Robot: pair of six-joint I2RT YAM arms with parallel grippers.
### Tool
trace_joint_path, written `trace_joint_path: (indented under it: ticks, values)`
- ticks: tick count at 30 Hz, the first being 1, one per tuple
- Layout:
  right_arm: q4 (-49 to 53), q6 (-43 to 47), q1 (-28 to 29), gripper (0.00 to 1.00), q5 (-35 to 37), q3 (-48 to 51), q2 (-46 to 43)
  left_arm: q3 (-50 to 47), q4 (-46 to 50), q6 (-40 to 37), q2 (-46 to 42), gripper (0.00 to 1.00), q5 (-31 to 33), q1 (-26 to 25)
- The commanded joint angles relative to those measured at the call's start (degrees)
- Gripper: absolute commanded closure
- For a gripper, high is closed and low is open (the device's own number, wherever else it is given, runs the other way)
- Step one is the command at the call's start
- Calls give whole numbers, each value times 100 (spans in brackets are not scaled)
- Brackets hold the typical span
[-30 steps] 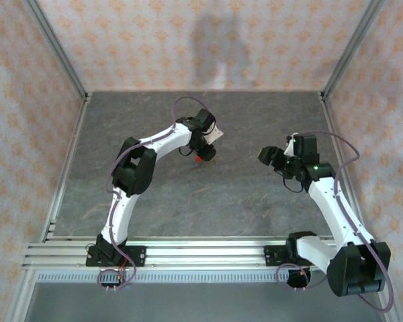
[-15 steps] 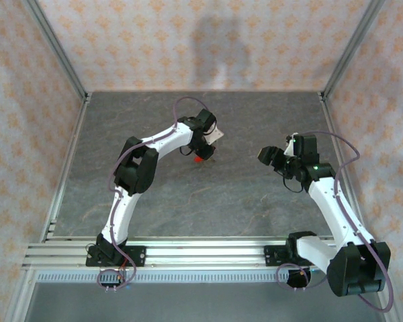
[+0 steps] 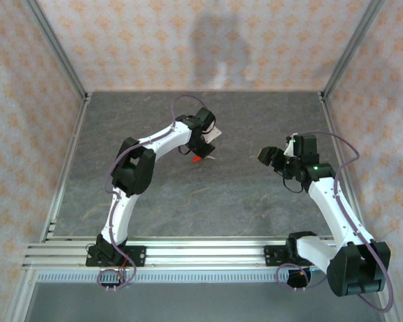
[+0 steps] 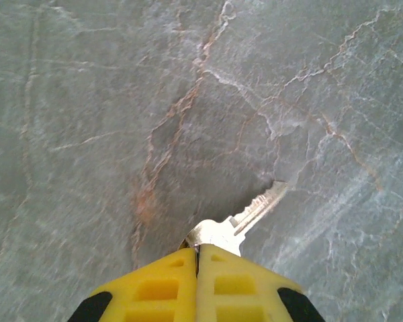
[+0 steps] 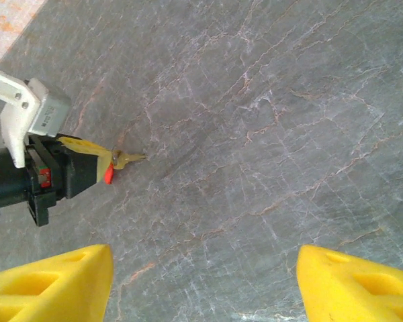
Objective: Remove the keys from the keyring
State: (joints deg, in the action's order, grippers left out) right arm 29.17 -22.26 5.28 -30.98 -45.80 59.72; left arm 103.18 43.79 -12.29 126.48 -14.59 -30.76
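Grey veined stone tabletop point(image 3: 242, 201); pale orange-patterned walls point(image 3: 154, 40); aluminium corner posts point(image 3: 55, 47); even light

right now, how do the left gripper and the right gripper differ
The left gripper is shut, pinching a silver key by its head; the right gripper stands open with nothing between its fingers. The left gripper sits near the middle of the table; the right gripper is off to its right, facing it. Both have yellow fingers.
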Motion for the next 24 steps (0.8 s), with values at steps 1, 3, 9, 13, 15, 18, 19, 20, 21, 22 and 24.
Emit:
trace_joint_path:
  ticks: [1,3,9,13,15,18,19,20,21,22,24]
  values:
    - [-31,90,101,27,-169,13,-110,140,424,392,-563,96,262,-58]
    - [-66,88,162,27,-223,-5,-109,118,474,550,-808,96,240,-55]
    - [-133,60,219,28,-523,-61,-273,-188,384,841,-1870,96,-106,-96]
    - [-367,-27,228,29,-1012,-68,-523,-513,197,963,-2668,96,-433,-114]
    - [-555,-101,243,29,-1270,-54,-657,-645,124,1007,-3019,96,-621,-114]
    - [-1023,-283,272,29,-1727,-34,-853,-737,86,1019,-3474,95,-1047,-116]
    - [-1151,-332,287,29,-1791,-35,-906,-757,71,1009,-3590,95,-1203,-115]
    - [-1283,-386,305,30,-1784,-46,-976,-780,33,1001,-3729,95,-1391,-114]
    - [-1434,-438,326,30,-1659,-18,-1063,-814,-7,1006,-3859,95,-1549,-114]
    - [-1677,-476,347,31,-1565,68,-1163,-837,-47,1001,-3961,94,-1697,-116]
    - [-2379,-528,388,31,-1591,326,-1433,-916,-152,998,-4172,94,-1993,-114]
